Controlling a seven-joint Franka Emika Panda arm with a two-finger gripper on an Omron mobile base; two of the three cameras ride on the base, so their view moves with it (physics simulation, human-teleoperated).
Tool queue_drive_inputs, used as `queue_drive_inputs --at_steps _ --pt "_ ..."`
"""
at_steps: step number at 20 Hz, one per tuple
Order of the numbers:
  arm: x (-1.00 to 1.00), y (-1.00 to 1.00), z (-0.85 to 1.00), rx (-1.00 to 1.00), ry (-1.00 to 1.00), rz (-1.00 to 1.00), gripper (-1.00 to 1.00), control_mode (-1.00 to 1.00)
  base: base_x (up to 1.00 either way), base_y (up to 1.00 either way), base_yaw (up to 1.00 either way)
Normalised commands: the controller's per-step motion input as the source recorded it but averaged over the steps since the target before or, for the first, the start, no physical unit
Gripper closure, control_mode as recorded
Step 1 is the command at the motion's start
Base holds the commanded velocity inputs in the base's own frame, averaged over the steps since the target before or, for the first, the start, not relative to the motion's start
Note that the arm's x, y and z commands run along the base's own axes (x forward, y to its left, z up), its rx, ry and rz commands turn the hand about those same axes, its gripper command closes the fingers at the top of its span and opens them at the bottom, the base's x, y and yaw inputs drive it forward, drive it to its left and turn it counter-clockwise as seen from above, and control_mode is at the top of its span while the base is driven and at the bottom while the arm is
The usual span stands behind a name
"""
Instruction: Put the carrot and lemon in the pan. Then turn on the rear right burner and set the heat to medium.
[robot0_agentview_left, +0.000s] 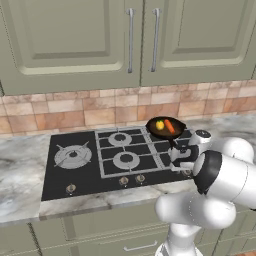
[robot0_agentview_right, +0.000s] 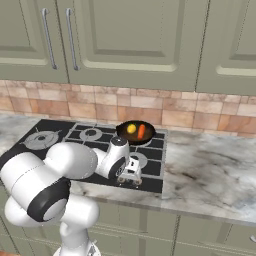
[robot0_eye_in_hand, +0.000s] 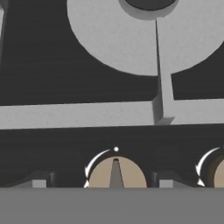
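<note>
A marbled countertop (robot0_agentview_left: 20, 175) carries the black hob. The carrot (robot0_agentview_left: 170, 126) and lemon (robot0_agentview_left: 159, 125) lie in the pan (robot0_agentview_left: 165, 128) at far right. The hand (robot0_eye_in_hand: 102, 183) straddles a knob (robot0_eye_in_hand: 116, 173), fingers apart, gripping nothing. Judged risk: choosing the wrong knob of 2 close-up ones. Base views show the pan.

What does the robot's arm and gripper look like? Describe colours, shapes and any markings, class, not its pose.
The arm is built of glossy white, rounded segments, bulbous like stacked capsules, with dark black bands at the joints. The wrist ends in a white cap with a small dark disc on top. The gripper is a boxy white block with dark detailing; its two small finger tips are dark with pale grey pads. No cables or lettering are visible.
</note>
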Motion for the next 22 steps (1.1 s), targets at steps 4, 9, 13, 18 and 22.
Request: queue_drive_inputs --at_steps 4,9,13,18,22 --pt "0.0 0.0 0.0 0.0 0.0 0.0 -1.0 -1.0 0.0 0.0 0.0" --pt "0.0 0.0 0.0 0.0 0.0 0.0 1.0 -1.0 0.0 0.0 0.0" --pt "0.0 0.0 0.0 0.0 0.0 0.0 1.0 -1.0 0.0 0.0 0.0" --pt "0.0 0.0 0.0 0.0 -0.01 0.0 1.0 -1.0 0.0 0.0 0.0" --pt "0.0 0.0 -0.04 0.0 -0.05 0.01 1.0 -1.0 0.0 0.0 0.0"
